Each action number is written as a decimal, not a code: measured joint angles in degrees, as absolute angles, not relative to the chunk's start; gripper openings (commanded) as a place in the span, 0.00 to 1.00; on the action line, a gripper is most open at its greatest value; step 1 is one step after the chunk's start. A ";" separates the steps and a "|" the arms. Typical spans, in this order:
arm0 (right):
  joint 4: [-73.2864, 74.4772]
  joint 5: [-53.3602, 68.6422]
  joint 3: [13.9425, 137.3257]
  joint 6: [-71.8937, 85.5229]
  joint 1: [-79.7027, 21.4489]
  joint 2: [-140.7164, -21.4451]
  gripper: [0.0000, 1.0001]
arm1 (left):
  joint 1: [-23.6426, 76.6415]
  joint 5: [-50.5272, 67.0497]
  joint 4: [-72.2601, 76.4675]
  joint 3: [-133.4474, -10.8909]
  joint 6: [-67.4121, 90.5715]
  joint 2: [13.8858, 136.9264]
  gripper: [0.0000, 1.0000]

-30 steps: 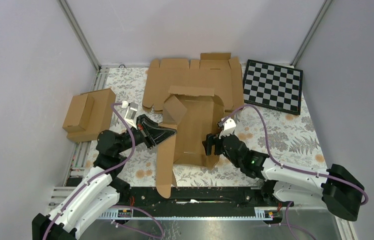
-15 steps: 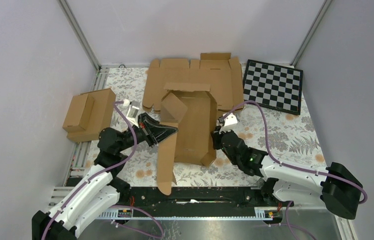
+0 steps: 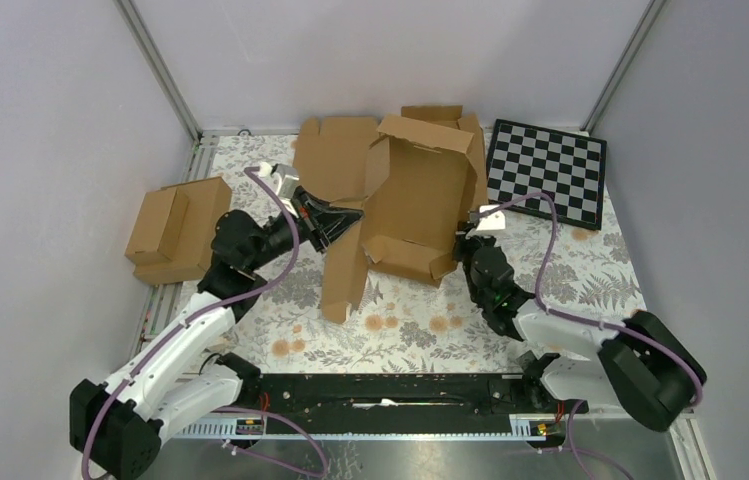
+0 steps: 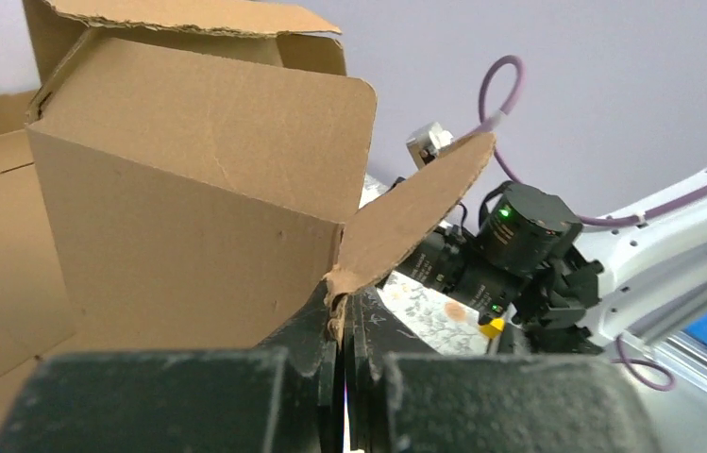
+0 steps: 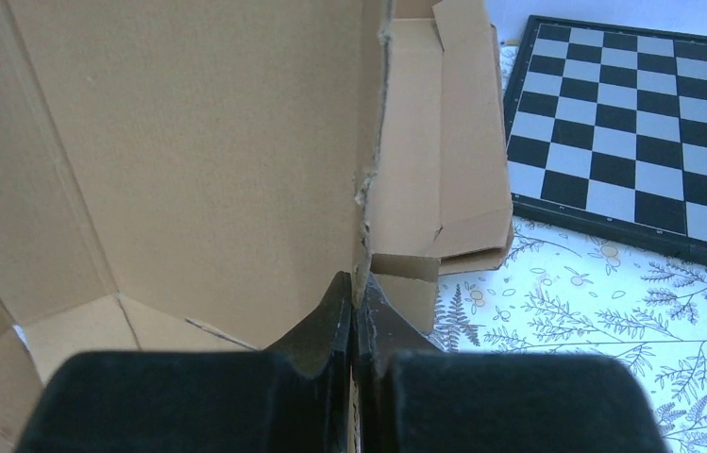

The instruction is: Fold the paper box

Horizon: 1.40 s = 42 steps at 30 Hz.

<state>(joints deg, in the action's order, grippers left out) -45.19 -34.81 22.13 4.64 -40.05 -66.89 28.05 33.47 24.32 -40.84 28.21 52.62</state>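
- Floral cloth: printed, matte, covers the table in front of the arms.
- Left claw: black fingers pressed together on a side flap of the paper box. The left wrist view shows the pinch right at the torn, fuzzy corner where the flap meets the box wall.
- Right claw: fingers together on the box's right wall. The right wrist view shows the raw corrugated edge running down between them.
- Paper box: plain brown corrugated card, half formed, tilted up between the two claws at mid-table. Its open inside faces the overhead camera, and the long flap hangs down to the cloth.
- Left wrist view only: the smooth outer wall, with a rounded flap corner.
- Right wrist view only: the creased inner face.
- Two small brown boxes: joined, at the left edge, well apart from the claws.
- Flat cardboard sheet: notched edges, lying under and behind the box.
- Chessboard: black and pale squares, dark frame, far right corner.
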 measured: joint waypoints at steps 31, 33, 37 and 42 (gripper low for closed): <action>-46.19 -16.99 15.66 14.68 -39.68 -65.93 0.64 | 36.03 24.14 31.16 -26.59 26.70 49.08 0.00; -43.51 -15.38 16.08 15.49 -39.68 -66.30 0.69 | 36.03 24.49 31.44 -26.59 27.59 49.23 0.00; -38.06 -12.32 17.89 16.53 -39.68 -68.55 0.77 | 36.03 24.86 31.57 -26.59 29.04 49.23 0.00; -35.20 -9.74 17.91 17.54 -39.68 -69.56 0.74 | 36.03 25.08 31.68 -26.59 30.20 49.23 0.00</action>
<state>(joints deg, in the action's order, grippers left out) -35.20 -9.74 17.91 17.54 -39.68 -69.56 36.03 25.08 31.68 -26.59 30.20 49.23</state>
